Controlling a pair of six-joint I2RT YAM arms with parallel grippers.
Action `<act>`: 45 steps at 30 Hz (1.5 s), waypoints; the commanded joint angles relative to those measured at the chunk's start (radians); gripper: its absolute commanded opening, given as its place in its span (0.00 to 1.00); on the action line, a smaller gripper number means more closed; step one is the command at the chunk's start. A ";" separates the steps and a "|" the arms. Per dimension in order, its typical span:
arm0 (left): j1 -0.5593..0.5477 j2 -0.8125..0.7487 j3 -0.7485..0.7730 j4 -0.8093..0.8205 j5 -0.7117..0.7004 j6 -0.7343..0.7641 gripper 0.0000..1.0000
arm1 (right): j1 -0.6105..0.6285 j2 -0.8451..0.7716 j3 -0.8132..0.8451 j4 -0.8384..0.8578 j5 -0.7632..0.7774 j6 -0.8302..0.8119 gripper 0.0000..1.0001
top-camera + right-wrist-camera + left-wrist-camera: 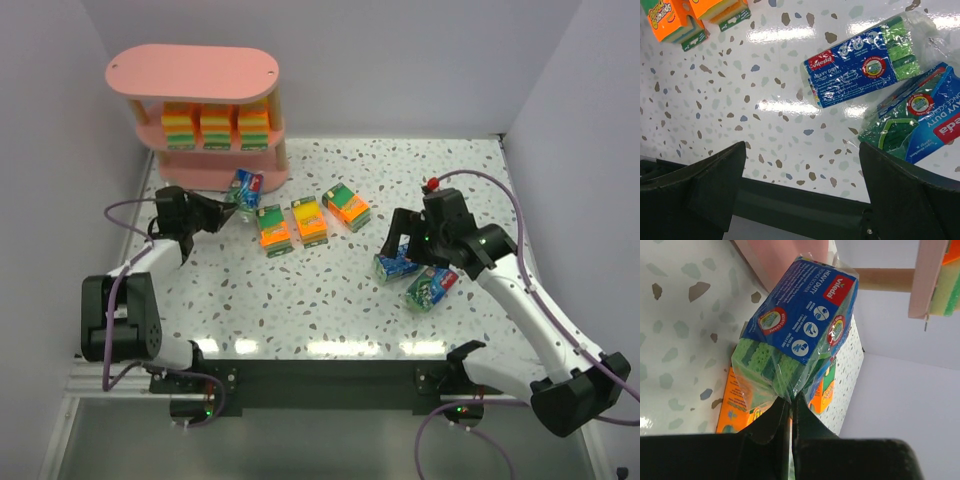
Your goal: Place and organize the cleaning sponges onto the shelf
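Down by the shelf foot: the left gripper (230, 202) is pinching the held blue pack (245, 187) by the crimped end of its wrapper. Its fingers are pressing together on the plastic, so it's basically dangling by that seam.
Held blue pack: it's hanging tilted right beside the lowest board of the pink shelf (190, 70). Honestly can't tell if it's touching the board or not.
Middle tier: the shelved orange packs (215, 127) are sitting three in a row, side by side, with the yellow and green layers facing out.
Table: the loose orange packs (309, 220) are lying in a slanted line of three on the speckled table (330, 310), near the shelf and roughly between the two arms.
Right gripper: the right gripper (805, 185) is hovering with its fingers spread wide apart, gripping nothing at all.
Under the right gripper: the two blue packs (860, 65) are lying flat on the table just beside each other, angled differently. The clear wrapper end of one is reaching up against the other.
Right side overall: those two are sitting well apart from the shelf.
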 commanded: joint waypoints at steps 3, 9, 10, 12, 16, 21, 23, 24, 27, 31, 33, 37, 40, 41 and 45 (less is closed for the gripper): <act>0.009 0.148 0.066 0.310 0.049 -0.108 0.00 | -0.007 -0.037 0.049 -0.056 0.063 -0.022 0.99; 0.007 0.296 0.106 0.493 0.035 -0.231 0.00 | -0.007 -0.054 0.044 -0.079 0.082 -0.023 0.99; 0.006 0.310 0.130 0.498 0.029 -0.237 0.00 | -0.007 -0.055 0.042 -0.079 0.085 -0.022 0.99; 0.004 0.339 0.173 0.490 0.013 -0.239 0.00 | -0.007 -0.057 0.044 -0.087 0.090 -0.023 0.99; 0.006 0.408 0.248 0.470 0.021 -0.253 0.00 | -0.007 -0.058 0.036 -0.087 0.094 -0.023 0.99; -0.005 0.486 0.306 0.486 0.013 -0.286 0.00 | -0.007 -0.048 0.035 -0.080 0.093 -0.022 0.99; -0.013 0.515 0.320 0.487 0.013 -0.300 0.00 | -0.007 -0.043 0.036 -0.079 0.096 -0.022 0.99; -0.016 0.525 0.329 0.487 0.009 -0.305 0.00 | -0.007 -0.043 0.036 -0.079 0.094 -0.023 0.99; -0.028 0.551 0.343 0.489 -0.001 -0.320 0.00 | -0.007 -0.040 0.035 -0.079 0.096 -0.023 0.99; -0.043 0.580 0.376 0.486 -0.002 -0.332 0.00 | -0.007 -0.037 0.033 -0.077 0.097 -0.025 0.99; -0.050 0.581 0.382 0.481 -0.011 -0.337 0.00 | -0.007 -0.037 0.033 -0.077 0.099 -0.025 0.99; -0.050 0.572 0.382 0.456 -0.022 -0.335 0.04 | -0.007 -0.037 0.032 -0.076 0.096 -0.030 0.99; -0.050 0.568 0.379 0.458 -0.025 -0.340 0.24 | -0.007 -0.042 0.024 -0.070 0.090 -0.033 0.99; -0.050 0.566 0.376 0.459 -0.025 -0.340 0.28 | -0.007 -0.042 0.024 -0.070 0.088 -0.033 0.99; -0.051 0.534 0.350 0.441 -0.037 -0.337 0.46 | -0.007 -0.048 0.022 -0.068 0.083 -0.039 0.99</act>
